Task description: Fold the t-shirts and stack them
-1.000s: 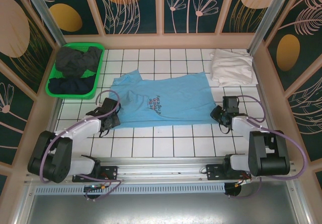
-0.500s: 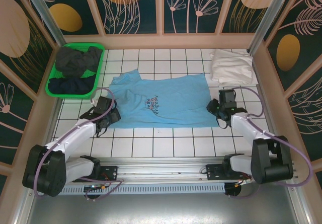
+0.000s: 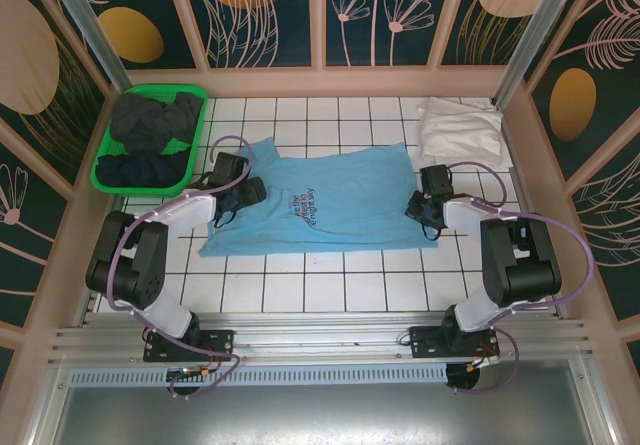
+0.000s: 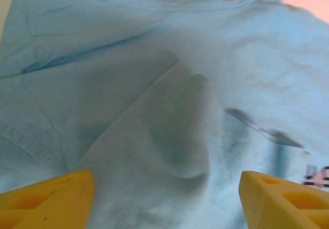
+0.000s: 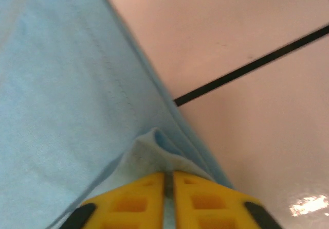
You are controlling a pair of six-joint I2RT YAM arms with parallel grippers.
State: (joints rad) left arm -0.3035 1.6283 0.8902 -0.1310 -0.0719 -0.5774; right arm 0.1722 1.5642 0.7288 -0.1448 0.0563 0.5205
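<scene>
Sky-blue t-shirt (image 3: 330,205) flat on the table (image 3: 330,275), white tiles showing along its near edge.
Right hand (image 3: 417,208) pinches its right hem; left hand (image 3: 243,194) hangs open over its left side.

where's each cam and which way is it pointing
top external: above and behind the bases, looking down on table, left arm, right arm, blue t-shirt, green basket.
left wrist: on left arm, facing down at blue cloth; left jaws apart at bottom corners.
right wrist: on right arm, close on shirt edge and tile; right jaws shut on a fold.
shared: all see the blue t-shirt.
</scene>
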